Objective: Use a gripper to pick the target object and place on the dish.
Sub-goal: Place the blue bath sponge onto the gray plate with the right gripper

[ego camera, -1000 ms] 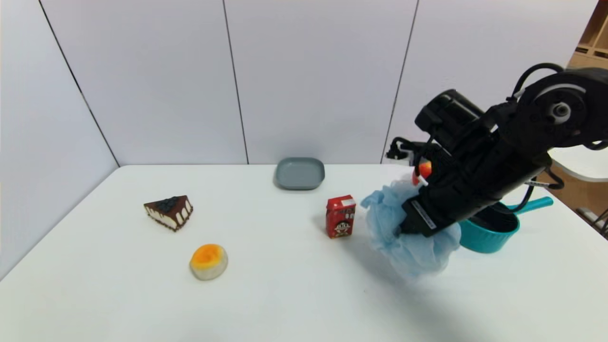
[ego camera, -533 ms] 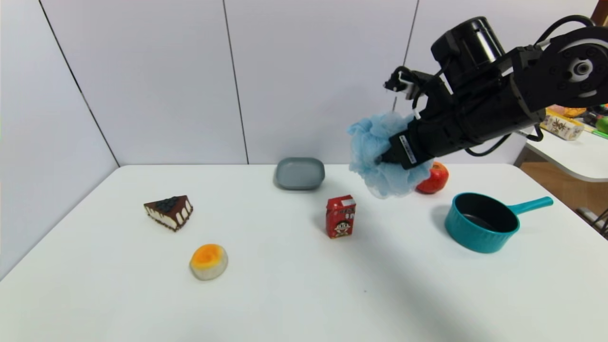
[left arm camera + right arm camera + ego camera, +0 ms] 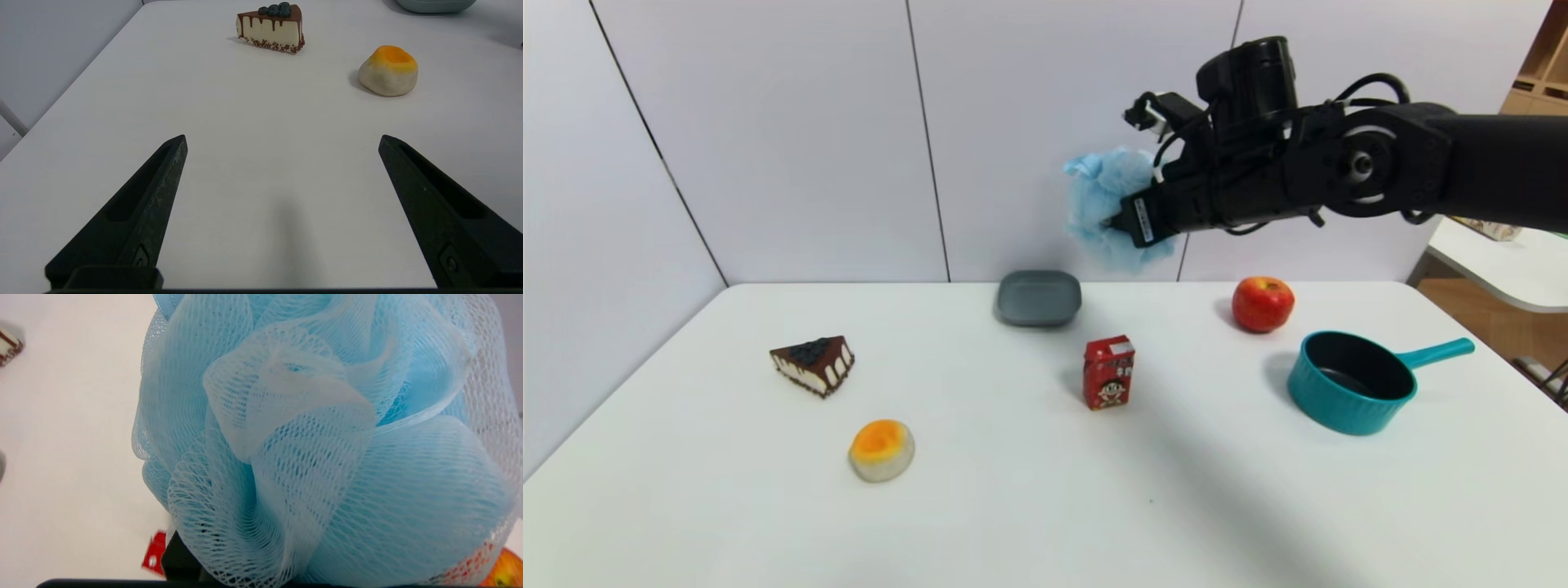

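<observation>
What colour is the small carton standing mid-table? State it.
Red carton with a cartoon face on its front; the head view shows it best.

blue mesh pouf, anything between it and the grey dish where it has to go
Nothing visible does. The right gripper holds the fluffy light blue mesh bath pouf in the air, above and right of the small grey-blue rounded-square dish, which is empty.

No legible text anywhere. On the small red carton (image 3: 1108,371), at about five o'clock from the dish (image 3: 1038,298), only a cartoon face on the front and a pale patch on top, lettering unreadable. On the right gripper (image 3: 1112,222), a white sticker, print unreadable.
</observation>
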Motion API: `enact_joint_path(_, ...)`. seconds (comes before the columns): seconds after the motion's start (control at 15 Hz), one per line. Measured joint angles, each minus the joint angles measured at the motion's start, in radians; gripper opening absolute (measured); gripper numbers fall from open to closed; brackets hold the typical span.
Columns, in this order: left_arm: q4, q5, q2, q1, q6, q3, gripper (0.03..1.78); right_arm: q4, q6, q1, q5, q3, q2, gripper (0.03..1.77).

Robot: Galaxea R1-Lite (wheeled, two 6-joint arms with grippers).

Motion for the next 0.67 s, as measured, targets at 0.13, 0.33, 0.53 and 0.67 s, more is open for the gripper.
enact_joint_path(0.13,0.000,0.000,0.000,0.000,0.000,0.000,1.69,-0.082,-0.003,0.022,0.001,-0.030,0.061,0.67)
enact_joint_path(0.33,0.000,0.000,0.000,0.000,0.000,0.000,1.69,-0.248,-0.003,0.060,0.011,-0.044,0.151,0.67)
enact_joint_path(0.53,0.000,0.000,0.000,0.000,0.000,0.000,1.69,-0.299,-0.003,0.079,0.019,-0.048,0.217,0.67)
enact_joint_path(0.67,0.000,0.000,0.000,0.000,0.000,0.000,1.69,-0.311,-0.007,0.082,0.019,-0.049,0.256,0.67)
